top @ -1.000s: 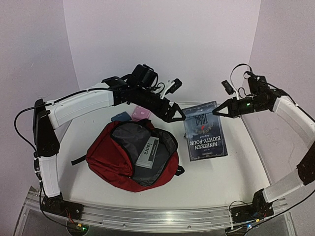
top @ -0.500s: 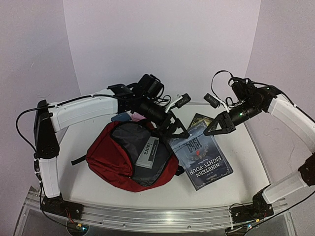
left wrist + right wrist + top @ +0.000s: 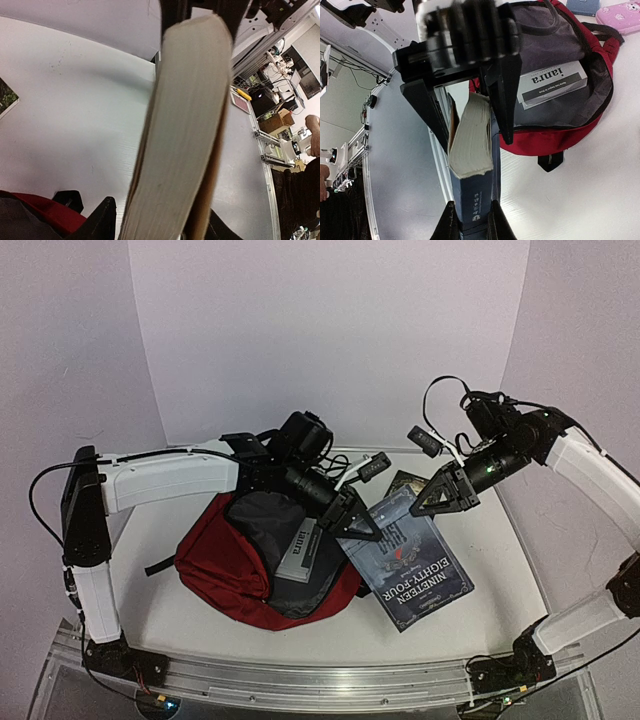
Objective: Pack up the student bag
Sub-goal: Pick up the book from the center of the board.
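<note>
The student bag (image 3: 215,560), dark red with grey lining, lies open on the table with a white book (image 3: 297,548) inside. A blue book (image 3: 415,565) titled Nineteen Eighty-Four hangs tilted just right of the bag's opening. My right gripper (image 3: 425,505) is shut on its far upper corner; in the right wrist view its jaws (image 3: 470,220) clamp the blue spine (image 3: 475,200). My left gripper (image 3: 362,525) is open around the book's left edge. In the left wrist view the page block (image 3: 185,125) fills the space between its fingers (image 3: 105,220).
A pink pencil case (image 3: 622,15) and a small blue case (image 3: 585,6) lie behind the bag (image 3: 555,135). A dark flat item (image 3: 405,482) lies on the table (image 3: 500,540) behind the book. Walls close in on three sides.
The blue book was already held up by my right gripper a second ago; it is now more tilted and nearer the bag. My left gripper has moved down to it and is open around its edge.
</note>
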Controlling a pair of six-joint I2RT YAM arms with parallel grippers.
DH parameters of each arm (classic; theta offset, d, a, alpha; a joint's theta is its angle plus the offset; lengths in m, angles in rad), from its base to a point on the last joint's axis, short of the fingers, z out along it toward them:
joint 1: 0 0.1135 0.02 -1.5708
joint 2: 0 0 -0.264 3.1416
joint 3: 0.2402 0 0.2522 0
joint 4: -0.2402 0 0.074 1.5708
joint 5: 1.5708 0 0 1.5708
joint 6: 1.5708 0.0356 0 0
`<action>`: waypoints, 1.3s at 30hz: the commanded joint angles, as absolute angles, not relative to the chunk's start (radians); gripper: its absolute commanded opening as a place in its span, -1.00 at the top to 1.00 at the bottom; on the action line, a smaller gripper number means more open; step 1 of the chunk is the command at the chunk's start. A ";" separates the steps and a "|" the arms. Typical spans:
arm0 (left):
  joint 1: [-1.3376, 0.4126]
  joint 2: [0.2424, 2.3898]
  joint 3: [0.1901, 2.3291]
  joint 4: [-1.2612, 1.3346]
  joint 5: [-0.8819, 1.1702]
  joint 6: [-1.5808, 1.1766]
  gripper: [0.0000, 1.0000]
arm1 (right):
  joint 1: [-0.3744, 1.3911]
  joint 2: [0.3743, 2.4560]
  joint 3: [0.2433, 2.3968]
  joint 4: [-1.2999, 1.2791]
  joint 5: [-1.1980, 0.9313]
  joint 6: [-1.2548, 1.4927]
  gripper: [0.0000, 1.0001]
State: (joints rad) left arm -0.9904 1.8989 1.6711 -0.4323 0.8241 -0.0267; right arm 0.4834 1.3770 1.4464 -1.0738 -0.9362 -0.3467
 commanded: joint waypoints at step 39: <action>-0.840 1.365 1.068 0.654 0.422 -0.785 0.99 | 0.237 1.333 1.237 -0.211 -1.122 0.453 -0.97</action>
